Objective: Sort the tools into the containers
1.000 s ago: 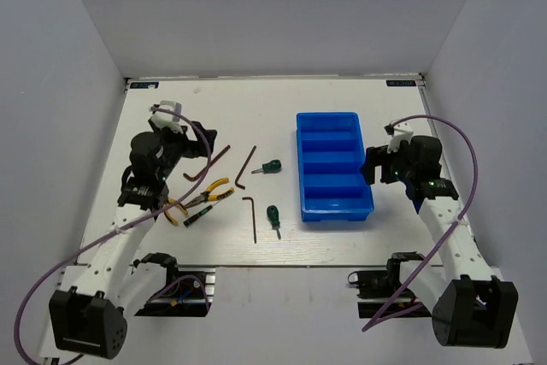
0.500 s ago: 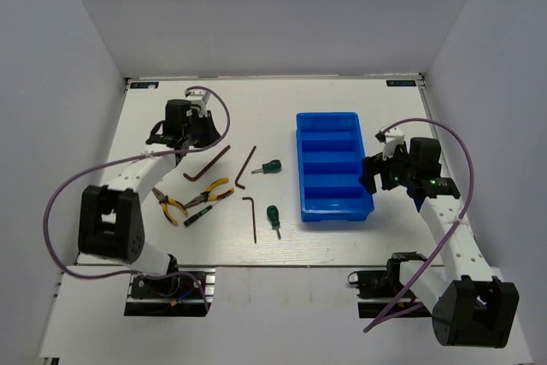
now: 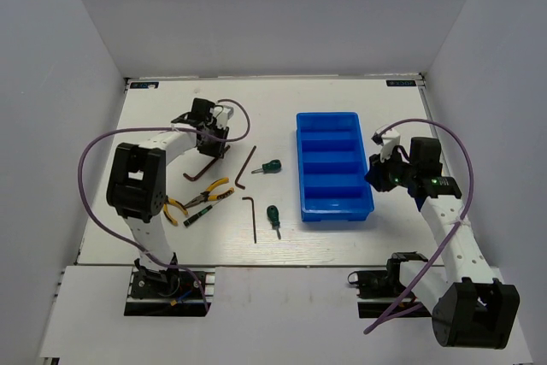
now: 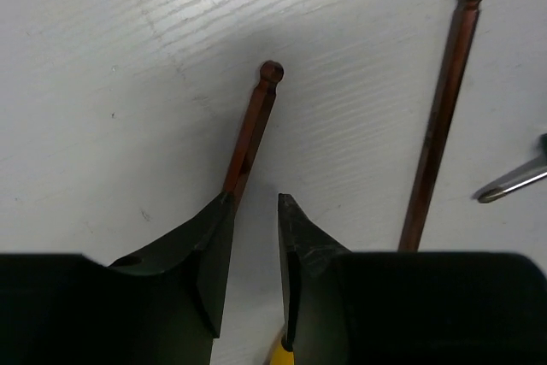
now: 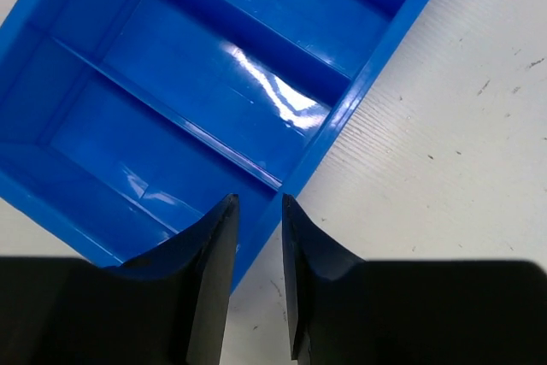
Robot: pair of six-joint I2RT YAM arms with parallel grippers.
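The blue tray (image 3: 335,115) with four long compartments stands right of centre, and nothing shows inside it. Left of it lie three dark hex keys (image 3: 208,163) (image 3: 246,166) (image 3: 252,215), two green-handled screwdrivers (image 3: 271,166) (image 3: 273,215), yellow-handled pliers (image 3: 198,197) and a slim dark-green tool (image 3: 195,215). My left gripper (image 4: 255,203) hovers low over the leftmost hex key (image 4: 254,121). Its jaws are narrowly open, with bare table between them and the key running under the left finger. My right gripper (image 5: 256,203) is narrowly open over the tray's right wall (image 5: 342,117).
In the left wrist view a second hex key (image 4: 440,108) lies to the right, with a screwdriver tip (image 4: 511,183) beyond it and a bit of yellow pliers handle (image 4: 278,355) below the fingers. White walls enclose the table on three sides.
My left arm has come down to the leftmost hex key. Both grippers have narrowed from wide open. The right gripper has shifted only slightly by the tray.
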